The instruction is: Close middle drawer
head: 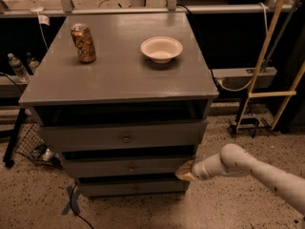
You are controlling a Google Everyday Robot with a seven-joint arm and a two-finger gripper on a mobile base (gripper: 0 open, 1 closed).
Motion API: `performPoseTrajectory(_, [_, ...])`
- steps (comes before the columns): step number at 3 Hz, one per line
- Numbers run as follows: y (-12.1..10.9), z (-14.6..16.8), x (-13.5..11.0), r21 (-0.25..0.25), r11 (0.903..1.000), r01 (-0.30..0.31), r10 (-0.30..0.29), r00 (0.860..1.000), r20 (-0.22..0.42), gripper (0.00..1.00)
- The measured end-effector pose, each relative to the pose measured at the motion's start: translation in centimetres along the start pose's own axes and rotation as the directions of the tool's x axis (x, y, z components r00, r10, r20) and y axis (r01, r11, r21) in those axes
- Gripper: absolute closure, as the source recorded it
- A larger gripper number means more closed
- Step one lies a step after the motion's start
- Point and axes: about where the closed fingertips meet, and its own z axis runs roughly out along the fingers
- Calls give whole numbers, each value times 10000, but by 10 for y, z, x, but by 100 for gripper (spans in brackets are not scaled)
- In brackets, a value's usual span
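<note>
in the camera view, a grey cabinet (119, 82) stands on a speckled floor, with a drink can (84, 43) and a pale bowl (161, 48) well apart on its top. three drawer fronts stack below. the top drawer (95, 136) has the tallest front and a dark knob. the middle drawer (105, 167) sits beneath it, shallow and wide, with a small pale knob (132, 167) at its centre. the lowest drawer (133, 187) is a little narrower. a dark band shows above the middle drawer's front, so i judge it to be out by a small amount and not yet flush. the gripper (185, 171) is low on the right, its tan tip at the right end of the middle drawer's front, touching it or just beside it; i cannot tell which. whether the gripper is released or clenched cannot be told from here, and it seems to grasp nothing. the white arm (248, 168) reaches in from the lower right corner. the step in hand looks like the gripper moving off to the right, away from the drawer's front. the next move calls for a steady shove straight toward the cabinet. because the gripper is at the drawer's end and not at its middle, the drawer might skew and bind, so a shift toward the knob could help.
</note>
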Motion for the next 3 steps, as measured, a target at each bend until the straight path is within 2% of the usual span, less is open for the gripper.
performPoseTrajectory(1, [3,-13,17,-14,9987,-508,508,9986,-150,100])
performPoseTrajectory(2, [1,-51,44,641,9891,-1328,1349,9904,-302,100])
performPoseTrajectory(3, [-4,-81,62,1262,9758,-1783,1845,9821,-391,100])
